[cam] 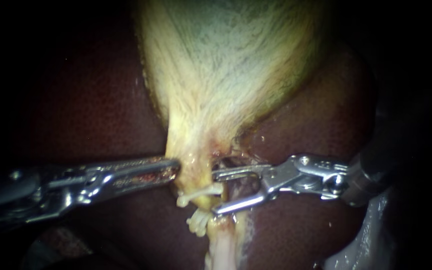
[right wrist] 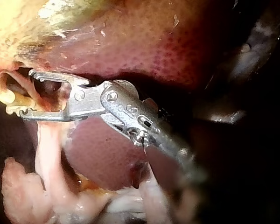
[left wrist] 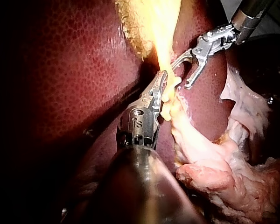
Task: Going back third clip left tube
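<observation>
Tube: pale tube [cam: 222, 245] at lower centre of the endoscope frame, running down from the gallbladder neck [cam: 196, 160]. Its long axis goes top to bottom. Only this tube shows plainly, so I cannot vouch that it is the left one.
Clips: two whitish clips cross it left of centre, the upper clip [cam: 199, 195] just above the lower clip [cam: 198, 222]. I cannot make out a third.
Right instrument: the right instrument [cam: 214, 193] enters from the frame's right. Its jaws are spread wide and grip nothing, with the tips just beside the upper clip. In its own wrist view [right wrist: 25, 92] a thin pink strand [right wrist: 32, 88] stands in the gap, unpinched.
Left instrument: the left instrument [cam: 173, 169] enters from the frame's left. As I read it, the jaws are pressed together on the gallbladder neck; its wrist view [left wrist: 162, 84] agrees.
Key relation: the tube lies off the right jaws' tips, toward frame left, crossing their line nearly square. Neither instrument is straddling it.
Judgement: my way out is straight back along the shaft toward frame right, jaws apart until clear of the strand.
Risk: a jaw tip could snag the upper clip.
Surroundings: gallbladder [cam: 226, 65] at upper centre, with dark red liver [cam: 91, 100] either side.
</observation>
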Controlling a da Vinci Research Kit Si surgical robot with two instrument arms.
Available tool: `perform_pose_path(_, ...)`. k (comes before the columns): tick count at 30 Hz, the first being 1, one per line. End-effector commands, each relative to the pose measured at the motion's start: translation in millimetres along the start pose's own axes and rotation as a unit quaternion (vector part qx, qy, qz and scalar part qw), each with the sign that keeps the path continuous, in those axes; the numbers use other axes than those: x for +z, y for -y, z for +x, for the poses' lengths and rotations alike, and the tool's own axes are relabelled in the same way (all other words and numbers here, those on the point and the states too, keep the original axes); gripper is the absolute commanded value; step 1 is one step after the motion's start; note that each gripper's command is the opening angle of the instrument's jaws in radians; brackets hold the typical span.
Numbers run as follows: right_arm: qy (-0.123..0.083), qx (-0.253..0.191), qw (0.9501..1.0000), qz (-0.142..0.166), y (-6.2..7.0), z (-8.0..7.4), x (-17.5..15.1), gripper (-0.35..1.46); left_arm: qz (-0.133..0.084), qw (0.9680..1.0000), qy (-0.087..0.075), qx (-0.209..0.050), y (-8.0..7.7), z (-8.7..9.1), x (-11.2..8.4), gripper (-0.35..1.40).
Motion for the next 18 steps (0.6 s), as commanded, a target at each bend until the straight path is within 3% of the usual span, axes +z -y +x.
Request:
perform_pose_path(1,0.000,-0.010,0.9999,-0.002,0.2,0.6,-0.8,0.56,0.000,1.0000,0.000,0.000,0.0,0.0,0.1,-0.35)
perform_pose_path(12,0.015,-0.076,0.9968,-0.017,1.7,4.7,-7.3,0.56,-0.002,1.0000,0.001,0.000,-0.5,0.1,0.3,-0.35)
perform_pose_path(18,0.017,-0.090,0.9956,-0.019,2.3,5.3,-7.8,0.57,-0.005,1.0000,0.002,0.002,-1.0,0.6,1.0,-0.35)
